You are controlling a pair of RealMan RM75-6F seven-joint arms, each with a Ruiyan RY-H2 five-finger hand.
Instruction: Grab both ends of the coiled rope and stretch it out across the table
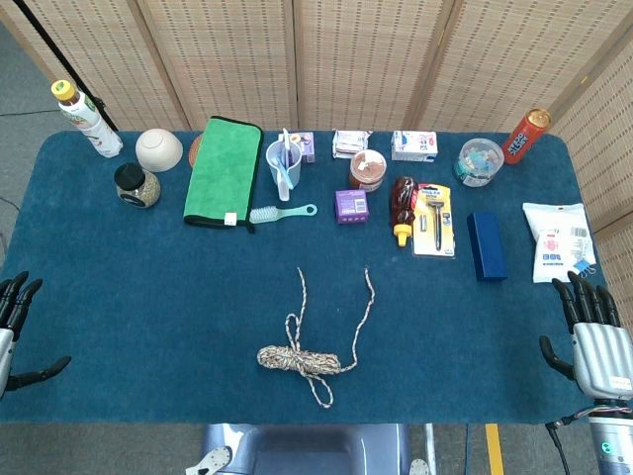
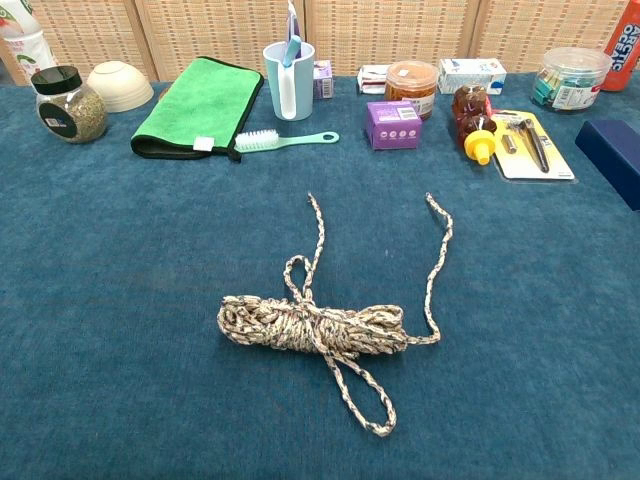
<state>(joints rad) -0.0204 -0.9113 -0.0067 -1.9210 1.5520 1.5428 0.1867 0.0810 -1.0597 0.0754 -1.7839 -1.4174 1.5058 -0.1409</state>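
Note:
A speckled beige rope [image 1: 298, 360] lies coiled in a short bundle near the table's front middle, also clear in the chest view as the rope [image 2: 312, 326]. Two loose ends run away from the bundle toward the back: one end [image 2: 312, 199] on the left, the other end [image 2: 431, 199] on the right. A small loop sticks out at the front. My left hand [image 1: 14, 327] hangs at the far left edge, fingers apart, holding nothing. My right hand [image 1: 590, 332] sits at the far right edge, fingers spread and empty. Both are far from the rope.
Along the back of the blue table [image 1: 119, 287] stand a bottle [image 1: 87, 119], bowl [image 1: 159, 149], jar [image 1: 136, 185], green towel [image 1: 224, 170], cup with brushes [image 1: 285, 166], a brush [image 1: 282, 212], boxes, a sauce bottle [image 1: 403, 208], razor pack [image 1: 433, 221], blue box [image 1: 486, 245] and white packet [image 1: 558, 240].

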